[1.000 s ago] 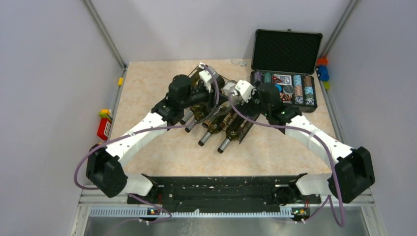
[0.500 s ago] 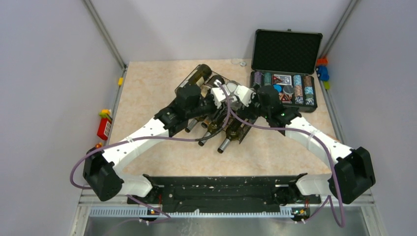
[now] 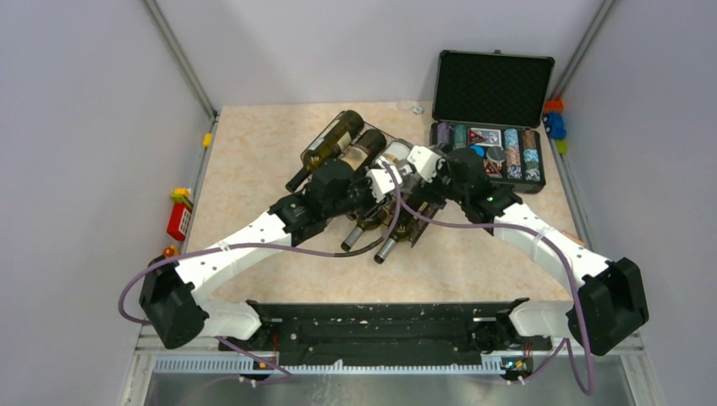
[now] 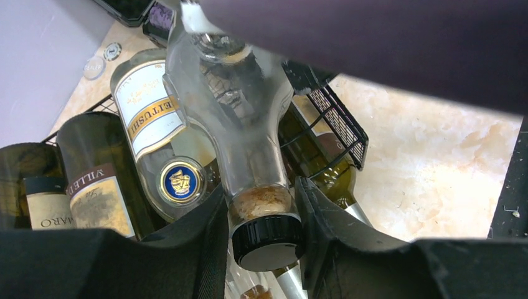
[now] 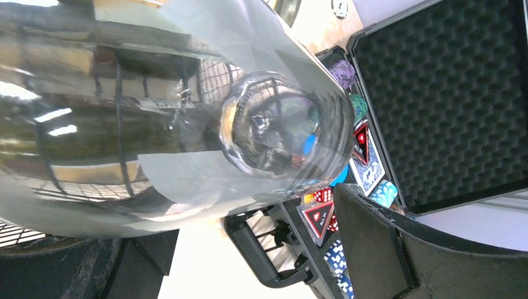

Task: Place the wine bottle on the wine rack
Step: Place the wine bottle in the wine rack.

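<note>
labelled bottles crowd the wine rack left of the clear wine bottle, the open poker chip case stands near on the right, and bare table lies open left and front.

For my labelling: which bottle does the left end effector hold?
The clear glass bottle with the black cap, gripped at its neck by the left end effector; the labelled bottles lie ungripped.

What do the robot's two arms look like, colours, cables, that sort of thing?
Both match: the left arm and right arm have white link shells between bulky black joint housings. A purple cable loops loosely along each. Each wrist carries a white block, and the left end effector has thick matte black fingers.
</note>
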Controlling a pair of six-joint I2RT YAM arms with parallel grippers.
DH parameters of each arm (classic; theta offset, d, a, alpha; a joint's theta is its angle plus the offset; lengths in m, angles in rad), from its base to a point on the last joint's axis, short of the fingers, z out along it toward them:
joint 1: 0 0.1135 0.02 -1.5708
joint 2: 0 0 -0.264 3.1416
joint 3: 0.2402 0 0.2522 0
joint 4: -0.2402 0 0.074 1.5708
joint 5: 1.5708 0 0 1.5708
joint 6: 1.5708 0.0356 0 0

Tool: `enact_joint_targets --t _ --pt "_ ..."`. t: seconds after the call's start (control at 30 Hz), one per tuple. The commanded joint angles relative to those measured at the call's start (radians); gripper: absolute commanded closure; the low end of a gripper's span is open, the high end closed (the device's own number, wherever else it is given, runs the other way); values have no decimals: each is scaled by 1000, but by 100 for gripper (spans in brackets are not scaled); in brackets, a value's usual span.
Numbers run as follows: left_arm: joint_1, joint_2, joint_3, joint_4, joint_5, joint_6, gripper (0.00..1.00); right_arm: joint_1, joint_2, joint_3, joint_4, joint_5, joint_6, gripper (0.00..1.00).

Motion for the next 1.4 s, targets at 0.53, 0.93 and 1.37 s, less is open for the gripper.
enact_joint_targets --t 0.53,0.93,1.37 --pt "-126 68 -57 -122 190 -81 100 -28 -35 51 67 -46 -44 6" --pt "-128 111 -39 -110 143 -136 100 -28 2 122 -125 -115 -101 5" --pt "-142 127 -105 -58 145 -136 100 -44 -23 140 -196 -128 -69 4"
